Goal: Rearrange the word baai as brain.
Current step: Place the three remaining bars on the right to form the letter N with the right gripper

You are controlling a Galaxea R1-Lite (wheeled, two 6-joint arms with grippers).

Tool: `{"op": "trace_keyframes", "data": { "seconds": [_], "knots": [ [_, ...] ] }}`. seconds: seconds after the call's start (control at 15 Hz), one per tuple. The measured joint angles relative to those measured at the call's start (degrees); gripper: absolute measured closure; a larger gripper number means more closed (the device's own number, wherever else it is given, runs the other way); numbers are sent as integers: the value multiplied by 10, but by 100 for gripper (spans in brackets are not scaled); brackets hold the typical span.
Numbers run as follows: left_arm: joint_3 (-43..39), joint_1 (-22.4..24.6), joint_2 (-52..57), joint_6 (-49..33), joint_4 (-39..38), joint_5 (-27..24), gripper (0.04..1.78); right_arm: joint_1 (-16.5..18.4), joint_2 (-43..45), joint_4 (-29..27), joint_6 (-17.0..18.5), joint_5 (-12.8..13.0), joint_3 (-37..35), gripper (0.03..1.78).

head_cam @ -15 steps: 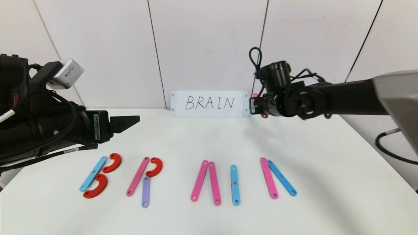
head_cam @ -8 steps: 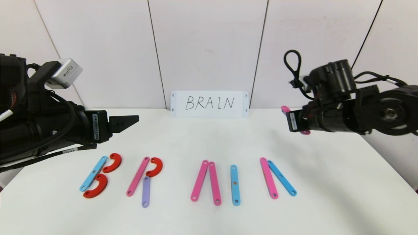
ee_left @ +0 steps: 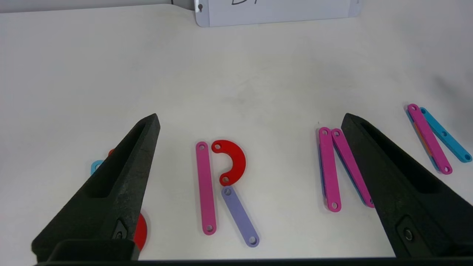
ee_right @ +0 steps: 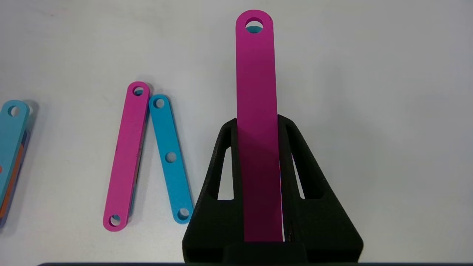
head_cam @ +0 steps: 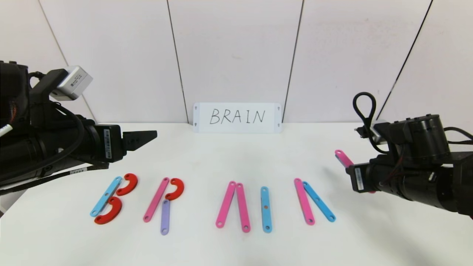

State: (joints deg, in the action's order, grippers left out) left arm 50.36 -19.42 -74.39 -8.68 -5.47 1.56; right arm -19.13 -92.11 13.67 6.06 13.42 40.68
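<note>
The right gripper point(ee_right: 258, 122) pinches a flat pink strip point(ee_right: 256, 111) with a hole at its free end, held above the white table point(head_cam: 236, 159) just right of the letter row point(head_cam: 212, 201). That row lies flat: smooth hole-ended strips in pink, blue and purple, plus three red C-curves. The left gripper point(ee_left: 251, 127) hovers over the row's left part, fingers spread apart
</note>
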Motion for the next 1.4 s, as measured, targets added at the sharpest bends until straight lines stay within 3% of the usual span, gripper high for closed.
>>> {"op": "trace_keyframes", "data": {
  "seconds": [0.2, 0.6, 1.4],
  "knots": [
    [0, 0, 0, 0, 0, 0, 10, -3, -20, 26, 30, -1, -26, 151],
    [0, 0, -1, 0, 0, -1, 10, -15, -74, 114, 35, -6, -66, 151],
    [0, 0, -3, 0, 2, -12, 10, -23, -126, 125, 51, -6, -71, 151]
  ]
}}
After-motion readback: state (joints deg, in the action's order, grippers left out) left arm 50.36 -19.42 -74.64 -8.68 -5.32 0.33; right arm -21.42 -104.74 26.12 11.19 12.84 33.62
